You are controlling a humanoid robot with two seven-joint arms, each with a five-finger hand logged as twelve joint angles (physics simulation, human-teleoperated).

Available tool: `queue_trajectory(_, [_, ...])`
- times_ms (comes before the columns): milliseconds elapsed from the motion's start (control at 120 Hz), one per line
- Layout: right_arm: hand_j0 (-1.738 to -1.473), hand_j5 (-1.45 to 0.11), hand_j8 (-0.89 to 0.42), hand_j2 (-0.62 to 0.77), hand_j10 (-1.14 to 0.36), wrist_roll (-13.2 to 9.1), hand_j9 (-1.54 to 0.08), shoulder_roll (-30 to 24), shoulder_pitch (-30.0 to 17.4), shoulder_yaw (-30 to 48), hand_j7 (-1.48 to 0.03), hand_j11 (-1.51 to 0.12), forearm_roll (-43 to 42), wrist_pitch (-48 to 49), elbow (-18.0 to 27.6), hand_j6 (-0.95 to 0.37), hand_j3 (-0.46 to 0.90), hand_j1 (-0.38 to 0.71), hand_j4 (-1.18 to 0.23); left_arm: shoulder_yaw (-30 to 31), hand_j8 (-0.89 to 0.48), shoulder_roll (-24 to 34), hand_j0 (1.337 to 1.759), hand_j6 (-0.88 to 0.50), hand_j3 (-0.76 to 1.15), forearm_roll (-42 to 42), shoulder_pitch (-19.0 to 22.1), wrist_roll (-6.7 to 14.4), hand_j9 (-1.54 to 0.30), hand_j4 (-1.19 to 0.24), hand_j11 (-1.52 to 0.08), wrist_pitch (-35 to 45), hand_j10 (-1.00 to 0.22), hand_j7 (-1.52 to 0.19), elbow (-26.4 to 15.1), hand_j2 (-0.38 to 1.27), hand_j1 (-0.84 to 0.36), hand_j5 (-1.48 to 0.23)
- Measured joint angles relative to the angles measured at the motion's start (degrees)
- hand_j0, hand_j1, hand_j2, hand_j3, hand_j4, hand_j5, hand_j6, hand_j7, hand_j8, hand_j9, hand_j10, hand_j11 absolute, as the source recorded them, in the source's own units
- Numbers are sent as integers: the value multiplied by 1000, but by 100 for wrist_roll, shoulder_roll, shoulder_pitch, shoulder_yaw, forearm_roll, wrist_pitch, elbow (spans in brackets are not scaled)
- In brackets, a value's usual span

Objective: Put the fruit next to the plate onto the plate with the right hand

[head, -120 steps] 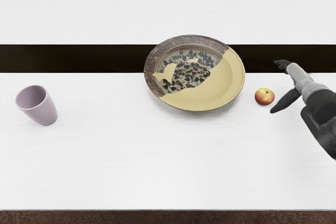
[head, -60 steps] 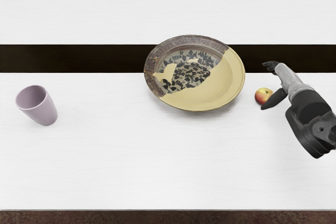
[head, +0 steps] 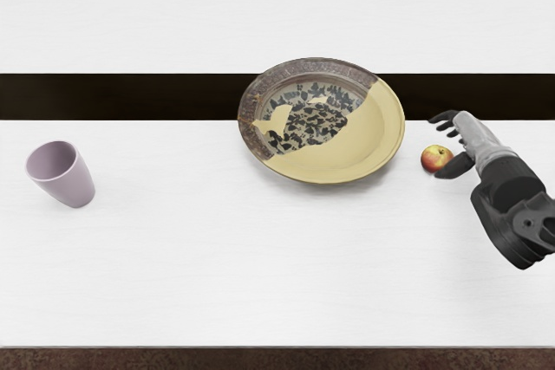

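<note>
We see the apple (head: pixel 437 159) on the worktop (head: pixel 260 266), just beside the plate (head: pixel 386 123) at its 3 o'clock, between it and our released right robot hand (head: pixel 468 140), fingers spread, purple cup (head: pixel 59 173) well apart at 9 o'clock

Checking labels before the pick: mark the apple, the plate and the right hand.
apple (head: pixel 437 159), head view, middle of its red and yellow skin.
plate (head: pixel 382 127), head view, bare yellow glaze near its right rim.
right hand (head: pixel 463 139), head view, middle of the hand, right of the apple.
</note>
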Motion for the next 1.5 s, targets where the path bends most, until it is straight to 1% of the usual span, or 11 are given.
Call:
queue_trajectory(292, [-1658, -509, -394, -74, -393, 0, -509, 285, -79, -97, -508, -508, -133, 0, -367, -395, 0, 117, -393, 1, -234, 0, 1658, -234, 0, 0, 2, 0, -304, -234, -304, 0, -234, -304, 0, 47, 69, -304])
queue_trajectory(633, [-1658, -566, -437, -78, -436, 0, -565, 327, -41, -117, -565, -565, -81, 0, -457, -438, 0, 169, -436, 1, -234, 0, 1658, -234, 0, 1, 2, 0, -304, -234, -304, 0, -234, -304, 0, 47, 69, -304])
queue_trajectory(858, [-1657, -638, -492, -56, -491, 5, -639, 337, -67, -117, -637, -640, -75, 3, -500, -491, -1, 242, -492, 0, -234, 0, 1658, -234, 0, 0, 2, 0, -304, -234, -304, 0, -234, -304, 0, 47, 69, -304])
queue_trajectory(1000, [-1653, -714, -484, 26, -533, -1, -715, 347, -62, -115, -700, -715, -88, 22, -517, -461, 0, 279, -531, -1, -234, 0, 1658, -234, 0, 0, 2, 0, -304, -234, -304, 0, -234, -304, 0, 47, 69, -304])
queue_trajectory(1075, [-1652, -755, -481, 112, -572, -4, -761, 351, -60, -115, -748, -761, -90, 22, -520, -455, -1, 290, -573, -1, -234, 0, 1658, -234, 0, 0, 2, 0, -304, -234, -304, 0, -234, -304, 0, 47, 69, -304])
queue_trajectory(1267, [-1650, -845, -474, 188, -679, -1, -873, 359, -80, -113, -874, -873, -105, 13, -526, -433, -2, 288, -693, -1, -234, 0, 1658, -234, 0, 0, 2, 0, -304, -234, -304, 0, -234, -304, 0, 47, 69, -304])
queue_trajectory(1358, [-1645, -863, -473, 117, -731, -24, -903, 408, -86, -112, -923, -899, -114, 0, -540, -427, -4, 259, -751, 0, -234, 0, 1658, -234, 0, 0, 2, 0, -304, -234, -304, 0, -234, -304, 0, 47, 69, -304])
queue_trajectory(1425, [-1641, -904, -462, 71, -762, -35, -949, 445, -93, -111, -965, -943, -126, 6, -575, -406, -2, 241, -761, -1, -234, 0, 1658, -234, 0, 1, 2, 0, -304, -234, -304, 0, -234, -304, 0, 47, 69, -304])
queue_trajectory(1433, [-1643, -911, -457, 100, -765, -38, -956, 453, -94, -111, -970, -949, -130, 7, -583, -400, -54, 242, -761, -1, -234, 0, 1658, -234, 0, 1, 2, -1, -304, -234, -304, 0, -234, -304, 0, 47, 69, -304])
queue_trajectory(1467, [-1649, -935, -442, 59, -779, -48, -985, 482, -93, -109, -992, -977, -149, 9, -612, -388, 44, 241, -753, -2, -234, 0, 1658, -234, 0, 1, 3, -1, -304, -234, -304, 0, -234, -304, 1, 47, 69, -304])
queue_trajectory(1500, [-1658, -950, -434, -26, -775, -43, -1004, 503, -93, -109, -1014, -998, -151, 6, -632, -385, 57, 202, -765, -2, -234, 0, 1658, -234, 0, 1, 2, -1, -304, -234, -304, 0, -234, -304, 1, 47, 69, -304])
